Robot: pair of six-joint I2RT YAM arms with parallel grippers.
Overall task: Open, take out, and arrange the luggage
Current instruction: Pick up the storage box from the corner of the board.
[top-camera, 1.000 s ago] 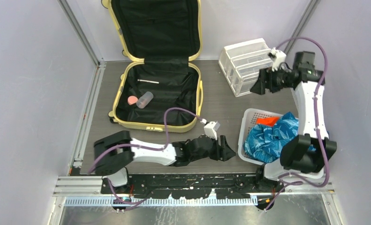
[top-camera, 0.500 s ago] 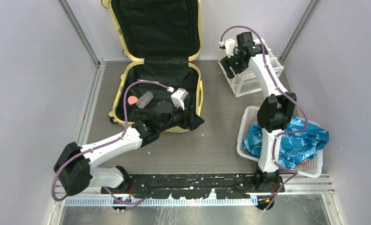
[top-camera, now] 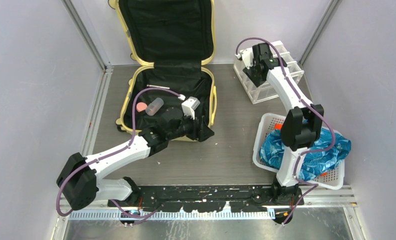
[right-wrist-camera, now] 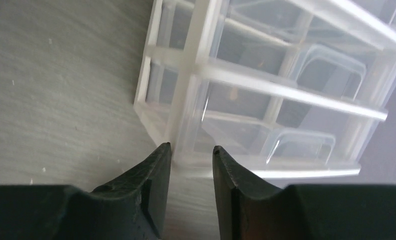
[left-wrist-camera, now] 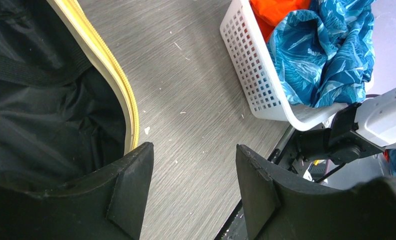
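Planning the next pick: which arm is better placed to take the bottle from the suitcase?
Left. Its open gripper is at the suitcase rim, near the bottle; the right gripper is away at the drawer bin.

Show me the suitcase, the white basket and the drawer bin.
suitcase (top-camera: pixel 165 30): top view, black lining of the raised lid.
white basket (left-wrist-camera: pixel 256 75): left wrist view, perforated side wall.
drawer bin (right-wrist-camera: pixel 286 90): right wrist view, horizontal bar of the clear frame.

Grey table (top-camera: pixel 231 145) carries luggage (top-camera: pixel 165 30), drawer bin (top-camera: pixel 255 90), basket (top-camera: pixel 262 140).
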